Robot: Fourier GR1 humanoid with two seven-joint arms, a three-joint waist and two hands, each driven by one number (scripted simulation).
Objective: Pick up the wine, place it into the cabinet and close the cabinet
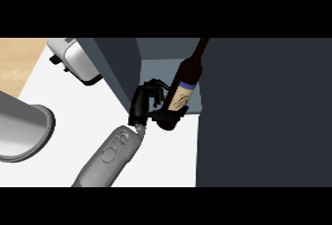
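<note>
— Where's the wine bottle (185, 85)?
— At the open cabinet's mouth, neck toward one o'clock.
— The hand?
— Left hand (146, 105), at the bottle's nine o'clock, fingers curled round its lower body.

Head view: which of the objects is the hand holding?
The dark wine bottle with the cream label, at the cabinet opening; the silver toaster stands apart, untouched.
</note>
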